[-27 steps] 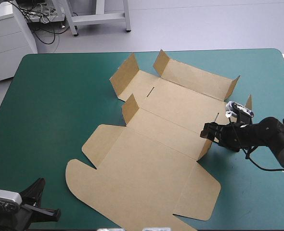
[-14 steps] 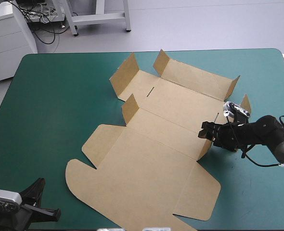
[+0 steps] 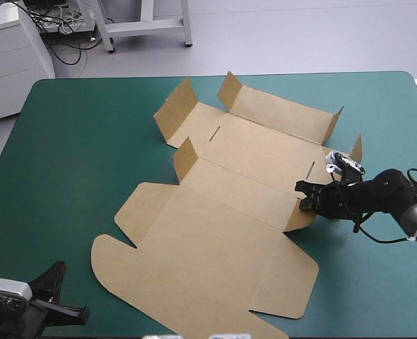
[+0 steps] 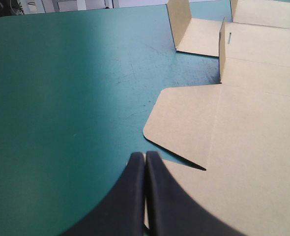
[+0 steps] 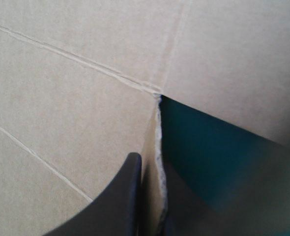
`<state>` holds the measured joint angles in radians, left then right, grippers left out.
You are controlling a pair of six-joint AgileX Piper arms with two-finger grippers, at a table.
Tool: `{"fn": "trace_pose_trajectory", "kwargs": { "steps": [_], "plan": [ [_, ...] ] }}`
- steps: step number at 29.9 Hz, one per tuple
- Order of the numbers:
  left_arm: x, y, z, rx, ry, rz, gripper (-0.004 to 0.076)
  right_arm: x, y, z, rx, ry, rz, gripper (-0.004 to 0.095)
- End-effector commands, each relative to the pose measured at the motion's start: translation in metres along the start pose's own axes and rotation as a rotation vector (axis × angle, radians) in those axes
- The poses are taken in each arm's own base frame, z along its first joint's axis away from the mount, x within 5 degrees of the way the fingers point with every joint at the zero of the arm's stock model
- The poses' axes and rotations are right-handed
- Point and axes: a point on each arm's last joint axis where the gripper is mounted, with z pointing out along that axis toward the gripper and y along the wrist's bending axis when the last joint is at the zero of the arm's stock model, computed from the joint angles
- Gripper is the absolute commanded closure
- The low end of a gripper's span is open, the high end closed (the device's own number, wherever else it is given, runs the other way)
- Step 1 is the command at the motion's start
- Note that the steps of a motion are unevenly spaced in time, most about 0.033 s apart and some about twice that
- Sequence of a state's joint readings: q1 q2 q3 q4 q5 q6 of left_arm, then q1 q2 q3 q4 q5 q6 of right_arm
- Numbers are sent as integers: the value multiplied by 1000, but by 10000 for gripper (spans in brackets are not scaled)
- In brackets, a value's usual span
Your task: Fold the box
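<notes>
Right, high view first: the box (image 3: 215,212) lies as an open sheet mid-counter (image 3: 74,141). Its long axis runs from 7 o'clock to 1 o'clock, with the lid end near and short walls raised at the far end. Now the right pincer (image 3: 302,196) is at the sheet's 3 o'clock edge, on a small side flap standing up there, and the board spreads away from it toward 9 o'clock. Meanwhile the left pincer (image 3: 55,272) sits well apart at the counter's 7 o'clock corner, so the right arm is plainly the nearer one.

Over to the left wrist view: the left pincer (image 4: 145,156) is pressed closed, tips meeting, nothing held. The lid's rounded corner lies just ahead, toward its 1 o'clock.

Right wrist view: the right pincer (image 5: 147,167) is nipped onto the flap's cut edge, all but closed on the board. My read is that this flap wants swinging inward, toward 9 o'clock.
</notes>
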<state>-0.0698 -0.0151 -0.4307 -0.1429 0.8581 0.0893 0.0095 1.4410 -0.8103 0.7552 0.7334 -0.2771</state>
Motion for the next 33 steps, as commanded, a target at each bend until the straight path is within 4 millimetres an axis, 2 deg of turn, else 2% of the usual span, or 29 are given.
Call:
{"fn": "trace_pose_trajectory", "kwargs": {
  "steps": [1,9,15,21,29,33],
  "plan": [
    [-12,-1,-9,6,-112,-10,756,-6,11,-11,-45,-49,-56,930],
    [-12,-1,-9,6,-112,-10,756,-9,13,-12,-43,-69,-178,930],
    [-12,-1,-9,6,-112,-10,756,-23,24,-23,-53,-124,-291,930],
    [-12,-1,-9,6,-112,-10,756,-47,39,-47,11,-191,-475,930],
    [-12,-1,-9,6,-112,-10,756,-77,64,-91,124,-290,-723,931],
    [-12,-1,-9,6,-112,-10,756,-87,75,-103,126,-243,-781,932]
  ]
}}
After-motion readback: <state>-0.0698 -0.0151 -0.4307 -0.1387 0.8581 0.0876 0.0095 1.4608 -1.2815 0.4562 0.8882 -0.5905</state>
